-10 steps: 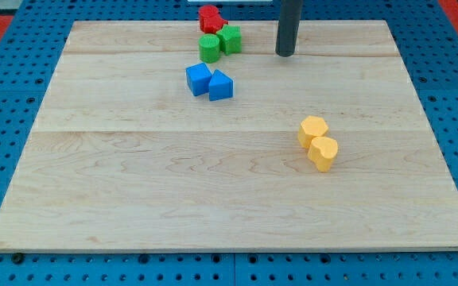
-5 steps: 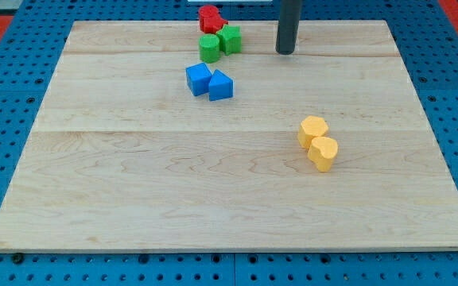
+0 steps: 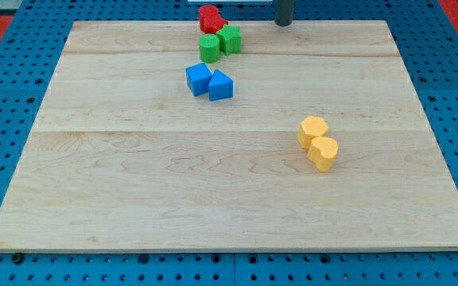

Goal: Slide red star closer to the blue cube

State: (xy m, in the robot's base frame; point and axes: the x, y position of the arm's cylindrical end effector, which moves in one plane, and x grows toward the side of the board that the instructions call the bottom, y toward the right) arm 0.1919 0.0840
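Observation:
The red star (image 3: 210, 18) lies at the board's top edge, touching two green blocks just below it. The blue cube (image 3: 199, 78) sits a little lower, below the green blocks, with a blue wedge-like block (image 3: 220, 86) touching its right side. My tip (image 3: 284, 24) is at the view's top, at the board's far edge, well to the right of the red star and apart from all blocks.
A green cylinder (image 3: 210, 48) and a green star (image 3: 230, 38) stand between the red star and the blue blocks. Two yellow blocks (image 3: 313, 130) (image 3: 323, 152) touch each other at the board's right of centre. The wooden board (image 3: 133, 183) lies on a blue pegboard.
My tip has moved towards the view's top, from beside the green blocks' level to the board's far edge. No block has moved.

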